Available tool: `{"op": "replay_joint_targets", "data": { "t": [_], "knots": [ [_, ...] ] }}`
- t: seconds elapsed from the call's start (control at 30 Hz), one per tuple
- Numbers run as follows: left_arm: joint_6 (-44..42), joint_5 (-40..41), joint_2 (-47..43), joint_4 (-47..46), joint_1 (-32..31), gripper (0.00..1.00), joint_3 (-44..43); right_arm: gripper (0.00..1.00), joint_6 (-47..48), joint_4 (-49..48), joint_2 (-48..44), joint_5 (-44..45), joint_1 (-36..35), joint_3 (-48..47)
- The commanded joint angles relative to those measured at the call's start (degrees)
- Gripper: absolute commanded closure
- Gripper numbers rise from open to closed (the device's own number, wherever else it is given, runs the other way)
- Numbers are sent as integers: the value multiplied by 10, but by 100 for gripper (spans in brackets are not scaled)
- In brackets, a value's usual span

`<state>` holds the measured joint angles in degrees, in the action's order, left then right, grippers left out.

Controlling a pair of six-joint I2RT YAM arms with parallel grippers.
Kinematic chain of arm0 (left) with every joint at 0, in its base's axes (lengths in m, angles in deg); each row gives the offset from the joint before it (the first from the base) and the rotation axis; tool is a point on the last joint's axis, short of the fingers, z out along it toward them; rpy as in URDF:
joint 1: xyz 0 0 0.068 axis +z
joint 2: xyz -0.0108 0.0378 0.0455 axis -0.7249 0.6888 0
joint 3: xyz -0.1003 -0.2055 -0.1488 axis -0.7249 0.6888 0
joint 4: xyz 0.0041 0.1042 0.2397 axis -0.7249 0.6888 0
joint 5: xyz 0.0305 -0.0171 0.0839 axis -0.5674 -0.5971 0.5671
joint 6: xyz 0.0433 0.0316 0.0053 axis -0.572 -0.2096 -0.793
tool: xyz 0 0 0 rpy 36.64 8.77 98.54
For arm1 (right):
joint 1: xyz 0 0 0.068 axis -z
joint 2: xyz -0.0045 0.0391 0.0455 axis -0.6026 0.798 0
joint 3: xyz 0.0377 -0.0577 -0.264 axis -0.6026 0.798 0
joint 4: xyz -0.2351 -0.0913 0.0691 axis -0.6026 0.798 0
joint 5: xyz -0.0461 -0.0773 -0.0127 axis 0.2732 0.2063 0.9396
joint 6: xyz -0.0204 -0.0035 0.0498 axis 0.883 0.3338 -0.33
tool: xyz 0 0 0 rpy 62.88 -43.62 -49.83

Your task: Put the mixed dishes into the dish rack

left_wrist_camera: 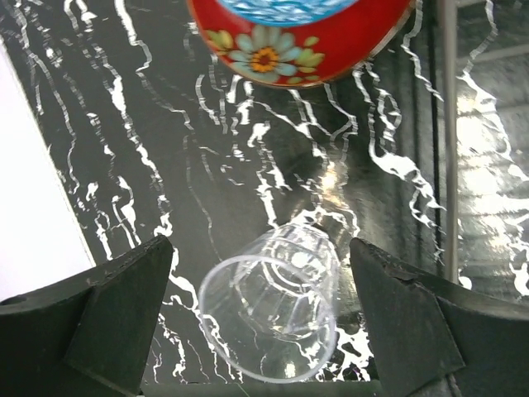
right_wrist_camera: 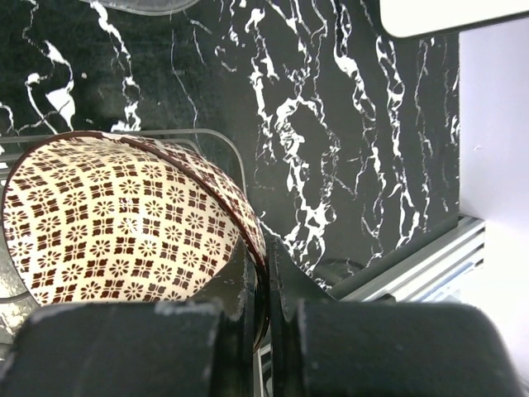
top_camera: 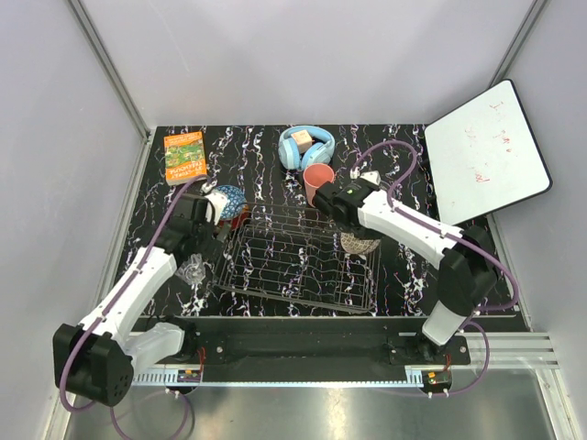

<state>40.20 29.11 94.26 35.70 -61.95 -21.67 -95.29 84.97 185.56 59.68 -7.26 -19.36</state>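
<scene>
well, the left arm (top_camera: 138, 289) reaches forward along the left side of the black marbled table (left_wrist_camera: 165, 149). the left gripper (left_wrist_camera: 260, 248) is spread wide, with one finger on each side of the small clear glass tumbler (left_wrist_camera: 269, 310). the tumbler stands upright on the table, and as far as the wrist view shows it touches neither finger.

the right arm (top_camera: 413, 229) bends in from the right. the right gripper (right_wrist_camera: 266, 260) is pressed together on the rim of the beige-brown patterned bowl (right_wrist_camera: 124, 223), which it holds tilted at the right end of the dish rack (top_camera: 293, 261). whether the bowl rests on the wires i cannot tell.

just ahead of the tumbler sits the blue-patterned bowl with red outside (left_wrist_camera: 297, 41), beside the rack's left end. the salmon-pink cup (top_camera: 317, 180) stands behind the rack, near the light-blue headphones (top_camera: 305, 147). the orange book (top_camera: 185, 156) lies at the far left, and a whiteboard (top_camera: 486, 151) sits at the far right.

in the top view the left fingers are hard to pick out, and the tumbler is only a pale glint. the red bowl is cut off by the top edge of the left wrist view.
</scene>
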Motion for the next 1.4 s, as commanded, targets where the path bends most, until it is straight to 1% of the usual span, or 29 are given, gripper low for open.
{"op": "replay_joint_targets", "data": {
  "t": [0.0, 0.23, 0.43, 0.6, 0.77, 0.83, 0.87, 0.93, 0.97, 1.0, 1.03, 1.07, 1.13, 1.27, 1.37],
  "knots": [
    [-5, 25, -13, -28, -35, 7, 14, 100, 41, 8, 12, 45, 11, -52],
    [-14, 19, -34, -8, -74, 8, 24, 100, 74, -8, 57, 41, 11, -104],
    [-13, -10, -46, 4, -94, 9, 46, 100, 96, -10, 81, 48, 11, -136],
    [-26, -21, -56, 20, -111, 10, 53, 100, 114, -28, 85, 35, 11, -148],
    [-27, -8, -65, 36, -120, 10, 49, 100, 125, -26, 87, 33, 9, -159],
    [-30, 20, -69, 35, -120, 10, 46, 100, 118, -12, 77, 55, -6, -161],
    [-35, 33, -69, 35, -120, 10, 43, 100, 113, 13, 74, 84, -14, -165],
    [-42, 65, -76, 33, -119, 11, 30, 100, 82, 52, 71, 113, -36, -171],
    [-50, 73, -80, 32, -119, 10, 26, 100, 67, 97, 72, 156, -44, -173],
    [-54, 80, -84, 31, -119, 10, 20, 100, 49, 124, 81, 177, -52, -175],
    [-56, 94, -87, 29, -119, 10, 7, 100, 3, 153, 87, 195, -63, -176],
    [-60, 99, -86, 30, -119, 10, 1, 100, 8, 176, 93, 220, -70, -169],
    [-61, 107, -85, 32, -119, 9, -15, 100, 14, 177, 93, 217, -82, -148],
    [-60, 114, -84, 34, -119, 9, -23, 100, -8, 175, 92, 209, -85, -114],
    [-62, 125, -88, 35, -119, 9, -19, 100, -15, 175, 71, 212, -85, -89]
  ]
}}
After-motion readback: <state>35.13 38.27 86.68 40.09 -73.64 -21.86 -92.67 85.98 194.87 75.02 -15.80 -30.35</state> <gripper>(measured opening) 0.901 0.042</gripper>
